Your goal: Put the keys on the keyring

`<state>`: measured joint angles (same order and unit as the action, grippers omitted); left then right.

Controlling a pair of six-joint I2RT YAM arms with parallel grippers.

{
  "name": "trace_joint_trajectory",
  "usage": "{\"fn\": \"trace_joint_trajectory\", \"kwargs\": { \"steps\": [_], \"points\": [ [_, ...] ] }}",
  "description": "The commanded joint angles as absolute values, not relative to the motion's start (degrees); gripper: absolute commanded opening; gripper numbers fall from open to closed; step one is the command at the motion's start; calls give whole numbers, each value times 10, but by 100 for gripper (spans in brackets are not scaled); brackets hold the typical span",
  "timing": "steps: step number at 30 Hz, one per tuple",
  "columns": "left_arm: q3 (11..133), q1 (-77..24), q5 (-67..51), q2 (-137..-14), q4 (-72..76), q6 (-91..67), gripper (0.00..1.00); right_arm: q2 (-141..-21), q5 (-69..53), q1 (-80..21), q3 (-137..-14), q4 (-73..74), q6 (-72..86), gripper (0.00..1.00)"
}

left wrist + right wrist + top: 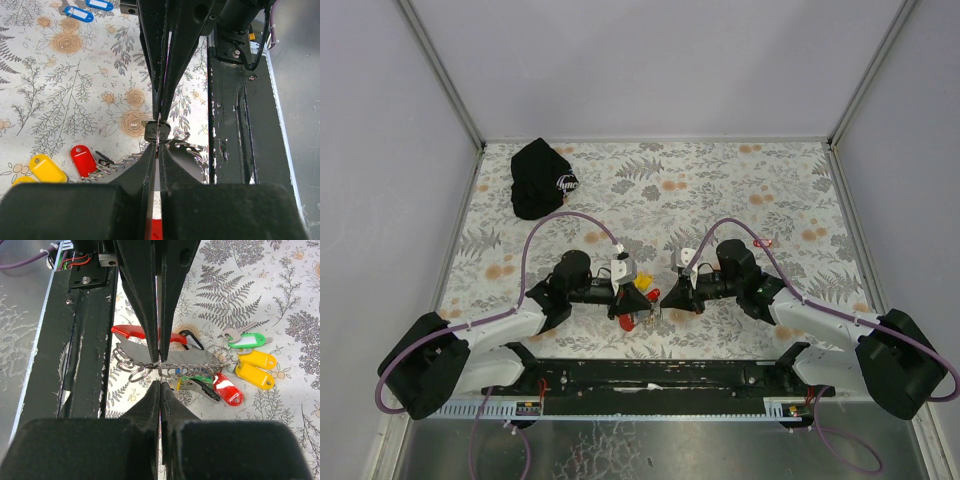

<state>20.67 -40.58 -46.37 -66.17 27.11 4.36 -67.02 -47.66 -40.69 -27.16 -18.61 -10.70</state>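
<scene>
The keyring lies at the near middle of the table, with a red rounded piece [129, 332], a grey bar [195, 357] and a row of thin rings [141, 372]. Tagged keys cluster beside it: green [248, 340], yellow [257, 359], red [227, 389] and black [189, 335]. My left gripper [157, 145] and right gripper [160, 378] meet tip to tip, both shut on a thin ring [159, 129] of the keyring seen edge-on. In the top view the two grippers, left [638, 303] and right [665, 296], face each other over the bunch [647, 292]. Two blue-tagged keys [80, 13] lie apart.
A black cap with a white logo [542, 178] sits at the far left of the flowered cloth. A lone small red tag [767, 242] lies to the right. The black base rail [650, 375] runs just in front of the grippers at the near edge.
</scene>
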Motion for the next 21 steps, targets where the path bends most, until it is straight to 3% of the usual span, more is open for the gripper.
{"fn": "trace_joint_trajectory", "kwargs": {
  "steps": [1,21],
  "points": [
    [218,-411,-484,-656,295,50,0,-670,-488,-414,-297,-199,-115,0],
    [223,-411,-489,-669,299,46,0,-664,-506,-415,-298,-199,-117,0]
  ]
}}
